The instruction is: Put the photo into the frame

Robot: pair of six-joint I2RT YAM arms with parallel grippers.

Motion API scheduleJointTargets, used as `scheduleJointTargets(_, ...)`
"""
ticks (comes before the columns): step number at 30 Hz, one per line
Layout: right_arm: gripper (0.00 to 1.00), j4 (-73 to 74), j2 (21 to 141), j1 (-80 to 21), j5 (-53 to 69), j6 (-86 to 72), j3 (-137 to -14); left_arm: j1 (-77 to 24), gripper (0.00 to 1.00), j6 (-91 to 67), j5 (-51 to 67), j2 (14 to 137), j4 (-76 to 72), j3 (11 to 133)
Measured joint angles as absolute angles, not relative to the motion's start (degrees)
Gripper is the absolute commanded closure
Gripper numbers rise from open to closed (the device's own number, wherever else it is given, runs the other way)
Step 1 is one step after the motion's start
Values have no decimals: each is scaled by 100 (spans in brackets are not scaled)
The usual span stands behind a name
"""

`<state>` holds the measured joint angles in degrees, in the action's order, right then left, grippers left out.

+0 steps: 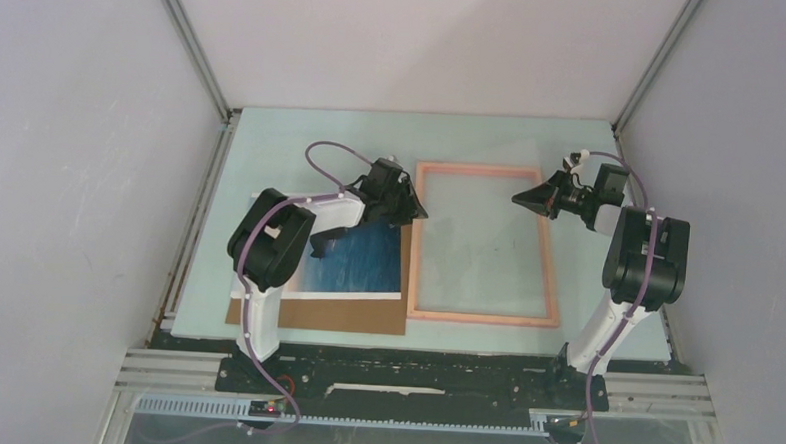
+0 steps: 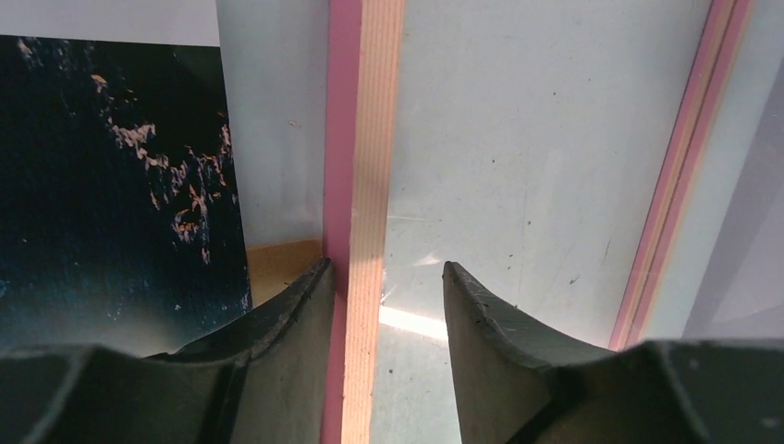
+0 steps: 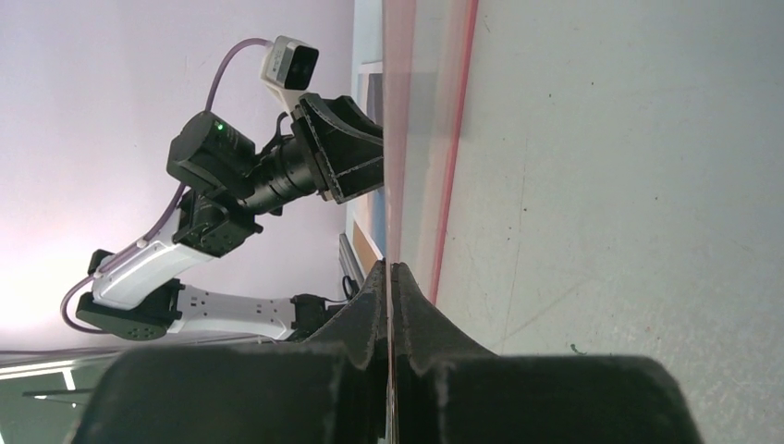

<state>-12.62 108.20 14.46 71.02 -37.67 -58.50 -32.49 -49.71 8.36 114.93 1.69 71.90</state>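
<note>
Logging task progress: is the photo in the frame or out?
Out. The photo lies on brown cardboard left of the frame, whose see-through middle shows only table.

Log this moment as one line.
left hand: open, straddling frame left rail | right hand: shut on clear sheet above frame | photo: on cardboard, outside frame

Your table [image 1: 303, 128] is the pale blue-green sheet filling the middle of the top view. Right of centre, the frame [image 1: 480, 317] lies on it, and you can see the tabletop through its clear middle. At lower left a brown cardboard sheet [image 1: 345, 318] lies just beside the frame's left rail. The photo [image 1: 367, 256] lies face up, partly on that cardboard.
</note>
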Motion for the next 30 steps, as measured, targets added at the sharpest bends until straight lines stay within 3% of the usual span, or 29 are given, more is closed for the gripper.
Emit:
scheduleJointTargets(13,100,-1514,10820,1433,7155,-3964,-5787,-3260,37,-5015,952,11439,-32,7098)
scheduleJointTargets(30,100,-1653,10816,1428,7166,-4036,-5686,-3260,36,-5015,965,11430,-130,7037)
